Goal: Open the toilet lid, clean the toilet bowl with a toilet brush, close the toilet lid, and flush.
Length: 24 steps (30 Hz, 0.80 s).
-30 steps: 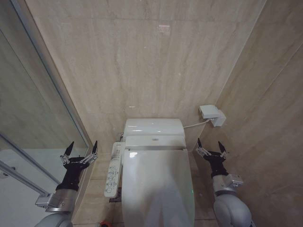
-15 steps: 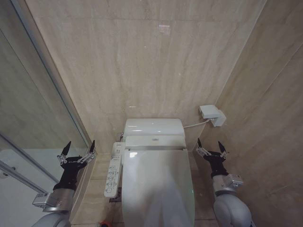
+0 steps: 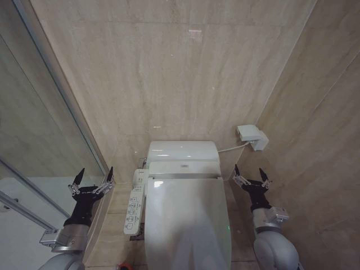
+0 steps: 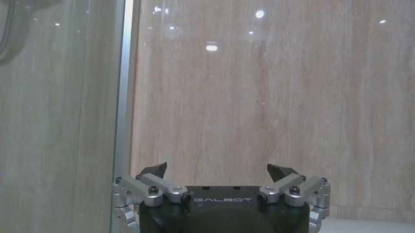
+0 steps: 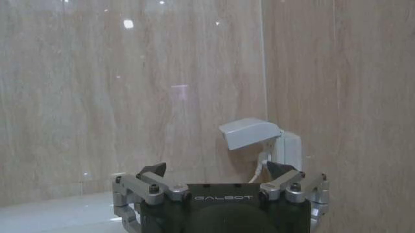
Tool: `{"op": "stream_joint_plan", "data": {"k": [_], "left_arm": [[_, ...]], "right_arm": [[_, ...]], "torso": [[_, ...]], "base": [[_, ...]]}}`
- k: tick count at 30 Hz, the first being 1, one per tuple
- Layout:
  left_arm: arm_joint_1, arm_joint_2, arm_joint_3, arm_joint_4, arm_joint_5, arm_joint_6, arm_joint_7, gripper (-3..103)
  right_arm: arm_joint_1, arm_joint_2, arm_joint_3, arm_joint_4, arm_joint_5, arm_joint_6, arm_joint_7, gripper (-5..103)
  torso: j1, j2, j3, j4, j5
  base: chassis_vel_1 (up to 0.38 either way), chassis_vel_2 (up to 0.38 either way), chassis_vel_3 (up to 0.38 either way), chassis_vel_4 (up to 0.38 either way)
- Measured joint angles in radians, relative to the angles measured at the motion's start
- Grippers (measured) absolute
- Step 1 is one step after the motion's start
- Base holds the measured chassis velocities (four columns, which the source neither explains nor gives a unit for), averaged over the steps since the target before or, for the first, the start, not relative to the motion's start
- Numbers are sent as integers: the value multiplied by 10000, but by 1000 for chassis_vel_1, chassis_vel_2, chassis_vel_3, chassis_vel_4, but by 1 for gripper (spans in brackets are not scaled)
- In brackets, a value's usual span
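Note:
The glossy white toilet lid [image 3: 188, 219] lies flat and closed over the toilet bowl, which is hidden beneath it. My left gripper [image 3: 94, 175] is raised to the left of the toilet beside the glass partition, open and holding nothing. In the left wrist view that gripper [image 4: 220, 169] points at the beige wall. On the toilet's right my right gripper [image 3: 248, 171] is raised and open, also holding nothing. Seen from the right wrist, the right gripper [image 5: 219, 168] faces the wall socket. The toilet brush is out of view.
A white tank [image 3: 182, 151] stands against the beige tiled wall. A control panel [image 3: 134, 202] with buttons juts out on the toilet's left side. A covered wall socket [image 3: 251, 136] with a cable sits to the right. The glass shower partition [image 3: 50, 112] borders the left.
My left gripper has shifted slightly left. The right arm and the lid have not moved.

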<state>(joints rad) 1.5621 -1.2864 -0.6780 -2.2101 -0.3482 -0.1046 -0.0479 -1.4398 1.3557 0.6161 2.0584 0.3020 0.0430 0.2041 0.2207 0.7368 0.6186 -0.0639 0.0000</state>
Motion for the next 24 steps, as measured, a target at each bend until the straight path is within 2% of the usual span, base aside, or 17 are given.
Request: {"op": "stream_joint_plan", "data": {"k": [24], "left_arm": [[3,3,1,2,9,4,-2,100]], "right_arm": [[0,0,-1,0,0,0,0,100]], "torso": [[2,-1,1,1,0]], "base": [[9,-3,-5,7]]}}
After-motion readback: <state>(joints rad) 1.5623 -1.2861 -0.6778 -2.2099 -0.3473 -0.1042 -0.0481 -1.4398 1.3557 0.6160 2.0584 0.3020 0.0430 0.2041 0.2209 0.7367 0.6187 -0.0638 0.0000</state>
